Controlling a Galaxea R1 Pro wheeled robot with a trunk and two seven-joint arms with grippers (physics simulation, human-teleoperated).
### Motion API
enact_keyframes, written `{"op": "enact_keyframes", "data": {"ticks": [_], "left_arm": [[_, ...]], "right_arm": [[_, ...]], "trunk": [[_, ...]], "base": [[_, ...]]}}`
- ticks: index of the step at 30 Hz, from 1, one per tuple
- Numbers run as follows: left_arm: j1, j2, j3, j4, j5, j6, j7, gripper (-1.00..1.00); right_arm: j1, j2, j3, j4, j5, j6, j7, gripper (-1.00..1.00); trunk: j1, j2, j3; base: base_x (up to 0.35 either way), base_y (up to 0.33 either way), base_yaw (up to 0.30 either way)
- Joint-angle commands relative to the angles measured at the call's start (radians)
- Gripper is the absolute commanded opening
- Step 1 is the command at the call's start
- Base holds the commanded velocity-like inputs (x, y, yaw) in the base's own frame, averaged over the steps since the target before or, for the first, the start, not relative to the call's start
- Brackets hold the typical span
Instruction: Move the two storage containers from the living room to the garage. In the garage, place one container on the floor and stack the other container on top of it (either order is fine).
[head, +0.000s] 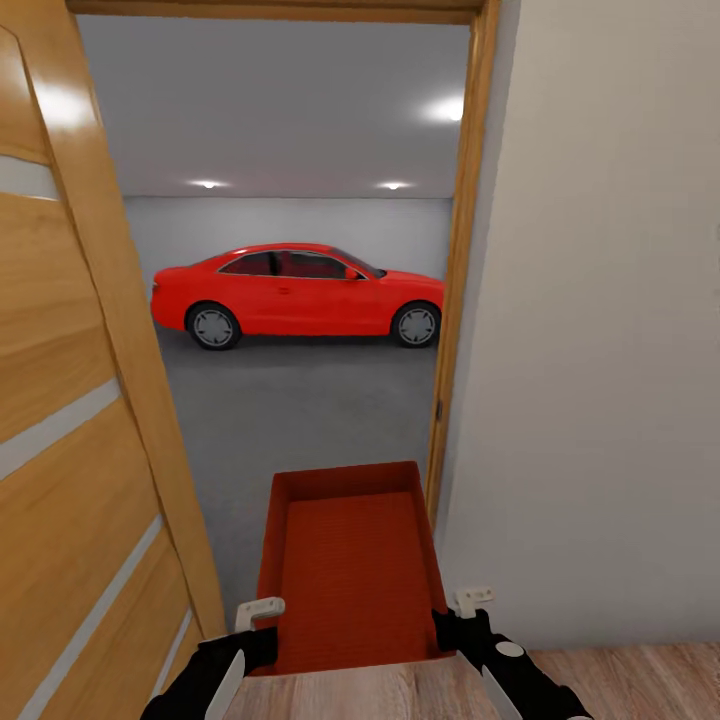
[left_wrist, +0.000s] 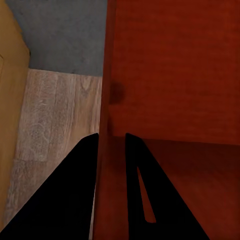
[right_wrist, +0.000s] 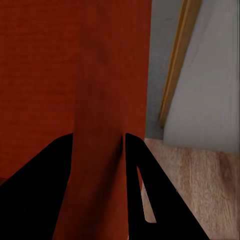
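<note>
Head view. Standing at open doorway (head: 290, 300) into garage; wooden door (head: 70, 400) swung aside at left, white wall (head: 600, 350) close at right. Beyond: dark grey floor (head: 300, 410), red car (head: 295, 295) parked across far side, ceiling lights on. One orange-red container (head: 345, 565) carried low in front, long axis pointing through the opening, far end already past the door frame (head: 455, 300). Left gripper (head: 258, 625) at near left corner, right gripper (head: 465, 615) at near right corner. Near end over wood plank flooring (head: 620, 680). No second container seen here.

Left wrist view. Left gripper (left_wrist: 111, 145) narrow, fingers (left_wrist: 80, 190) straddling the container's side wall (left_wrist: 112, 75), one outside, one inside. Clamped on wall. Wood planks and edge of grey floor below.

Right wrist view. Right gripper (right_wrist: 97, 145) likewise narrow, closed over opposite wall (right_wrist: 105, 75); door frame and white wall just beside.

Step in hand, as judged: carrying through doorway, roughly midway through task for this bin. Right side tight against frame, so best steered slightly left, base kept square to opening, both arms level to avoid twisting the wall out of either pinch. Slow roll forward, stop well short of car, lower onto open grey floor.
</note>
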Motion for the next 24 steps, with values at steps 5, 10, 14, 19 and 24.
{"op": "enact_keyframes", "data": {"ticks": [5, 10, 14, 19, 24], "left_arm": [[-0.001, 0.017, 0.005, -0.028, -0.023, 0.001, 0.033, -1.00], [-0.001, 0.018, 0.005, -0.028, -0.023, 0.001, 0.033, -1.00], [0.000, 0.019, 0.005, -0.028, -0.023, 0.001, 0.033, -1.00], [0.000, 0.019, 0.004, -0.028, -0.023, 0.001, 0.033, -1.00], [-0.001, 0.021, 0.004, -0.028, -0.022, 0.001, 0.033, -1.00]], "right_arm": [[0.000, -0.001, 0.029, 0.004, -0.011, -0.004, 0.030, -1.00], [0.000, -0.001, 0.029, 0.004, -0.011, -0.005, 0.030, -1.00], [0.000, -0.001, 0.029, 0.004, -0.011, -0.006, 0.030, -1.00], [0.000, -0.001, 0.029, 0.004, -0.011, -0.006, 0.030, -1.00], [0.000, -0.001, 0.029, 0.004, -0.011, -0.006, 0.030, -1.00]], "trunk": [[0.000, -0.002, -0.002], [0.000, -0.002, -0.002], [0.000, -0.002, -0.002], [0.000, -0.002, -0.002], [0.000, -0.002, -0.002]], "base": [[0.000, 0.000, -0.044], [0.000, 0.000, -0.002], [0.000, 0.000, 0.000], [0.068, 0.000, 0.000], [0.284, 0.000, 0.000]]}}
